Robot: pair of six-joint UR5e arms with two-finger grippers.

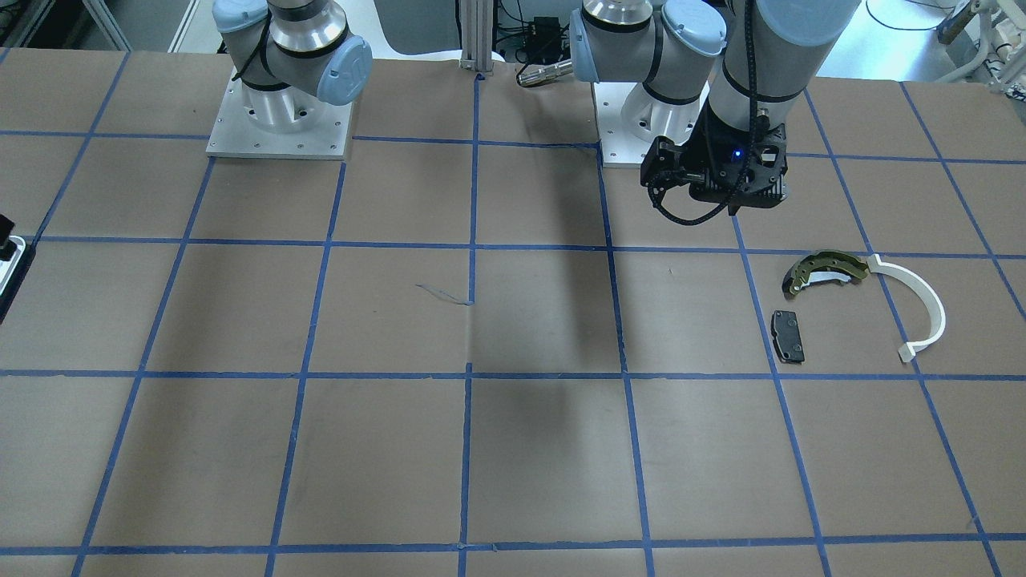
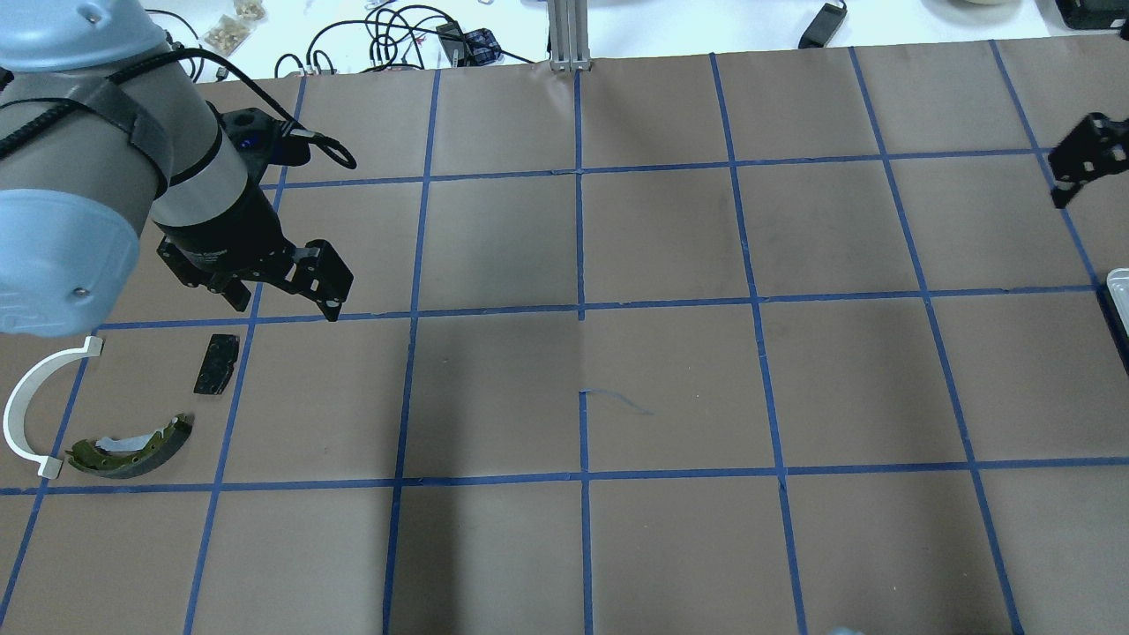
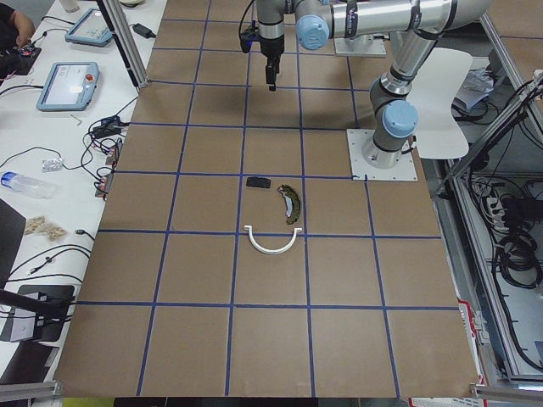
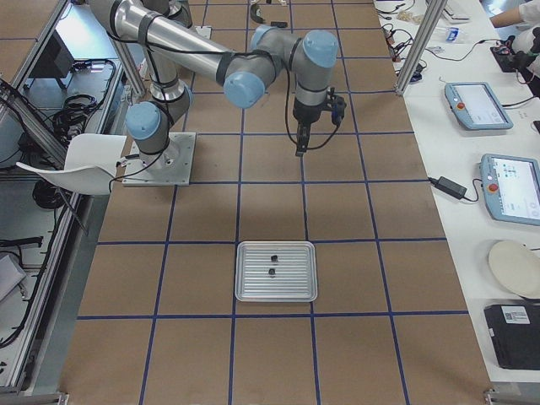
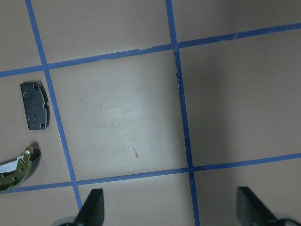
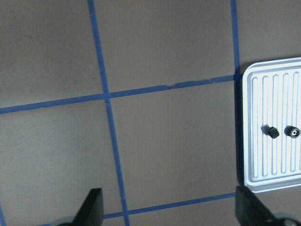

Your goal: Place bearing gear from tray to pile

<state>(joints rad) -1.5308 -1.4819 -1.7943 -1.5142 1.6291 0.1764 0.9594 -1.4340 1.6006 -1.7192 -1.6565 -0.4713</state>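
The tray lies at the right of the right wrist view. It holds two small black bearing gears, also seen in the exterior right view. My right gripper is open and empty, above bare table to the side of the tray. The pile lies apart on the table: an olive-gold brake shoe, a white plastic arc and a black pad. My left gripper is open and empty, hovering just beyond the pad. In the left wrist view the pad and the brake shoe lie at the left.
The table is brown paper with a blue tape grid. The two arm bases stand at the robot's side. Cables and boxes lie beyond the table's far edge.
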